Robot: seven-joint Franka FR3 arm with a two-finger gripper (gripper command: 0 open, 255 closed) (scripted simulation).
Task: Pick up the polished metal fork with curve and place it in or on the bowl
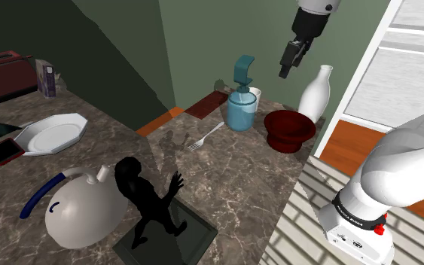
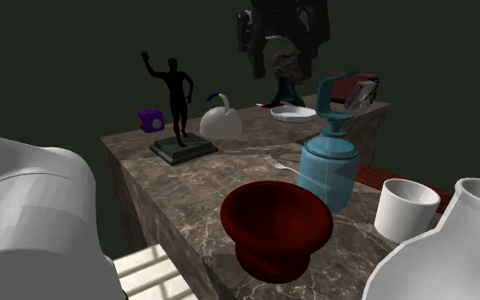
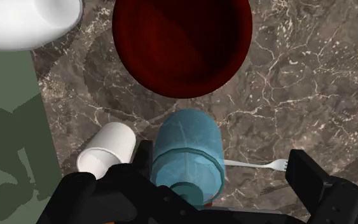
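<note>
The gripper (image 1: 287, 68) hangs high in the air over one end of the counter (image 1: 233, 188), above the soap bottle and the bowl. In the wrist view its 2 black fingers (image 3: 317, 184) stand wide apart. They hold nothing.

The fork (image 1: 206, 136) lies flat on the counter, not far from the back edge. Its handle points at the blue soap bottle (image 1: 241, 107) and ends just beside it. Its prongs point the other way. I cannot tell if the handle touches the bottle.

The dark red bowl (image 1: 288, 129) stands upright on the other side of the bottle from the fork. It is near the counter's corner at the shoulder view's right. Bowl and fork do not touch.

A white cup (image 1: 255, 93) stands behind the bottle, close to the back edge. A tall white vase (image 1: 315, 92) stands right at the corner, just behind the bowl.

Down at the other end of the counter, near the front edge, a black statue (image 1: 150, 197) of a man stands on a dark square base. A round white jug (image 1: 82, 212) with a blue handle sits just beside it. A white plate (image 1: 52, 134) lies farther along, and a red toaster (image 1: 3, 75) stands at the far corner.
</note>
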